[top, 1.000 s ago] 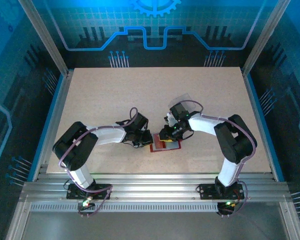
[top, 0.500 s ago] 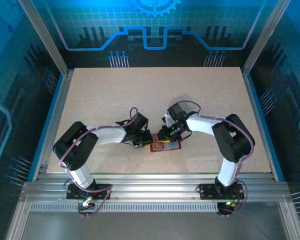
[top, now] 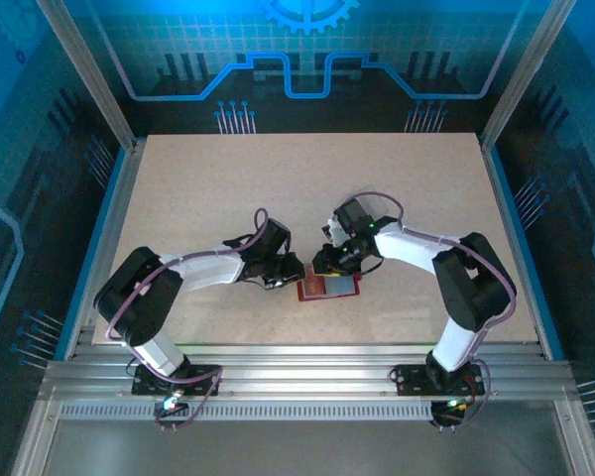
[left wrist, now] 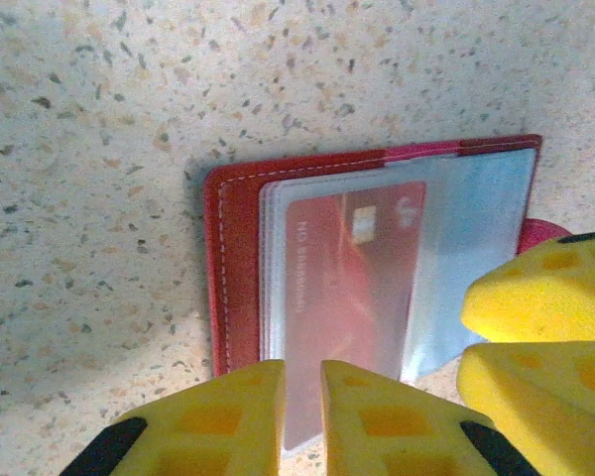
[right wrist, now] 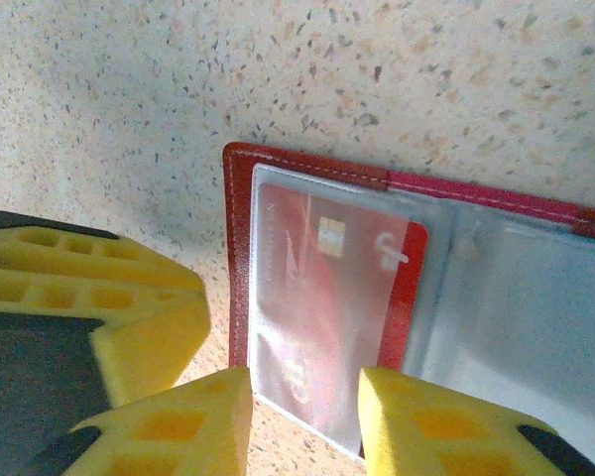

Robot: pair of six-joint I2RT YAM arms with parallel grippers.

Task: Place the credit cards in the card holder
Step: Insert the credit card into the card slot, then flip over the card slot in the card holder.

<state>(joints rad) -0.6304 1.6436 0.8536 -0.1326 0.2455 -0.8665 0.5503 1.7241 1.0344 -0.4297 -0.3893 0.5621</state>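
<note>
Near the worktop's (top: 228, 188) front centre, the open card holder (left wrist: 240, 263) lies flat, a credit card (left wrist: 347, 297) sitting in a clear pocket. Left gripper (left wrist: 302, 416) nearly pressed together at the holder's left edge; right gripper (right wrist: 302, 426) slightly spread astride the card. Risk: uneven pushing could buckle the card or slide the holder.

2 grippers (top: 290, 270) (top: 324, 266) low, jaws narrowly parted

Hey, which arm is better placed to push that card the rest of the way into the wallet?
Probably the right. Its gripper straddles the card at the edge that pokes out of the clear sleeve. The left gripper has its fingers nearly closed at the wallet edge, so it seems better suited to steadying it.
</note>
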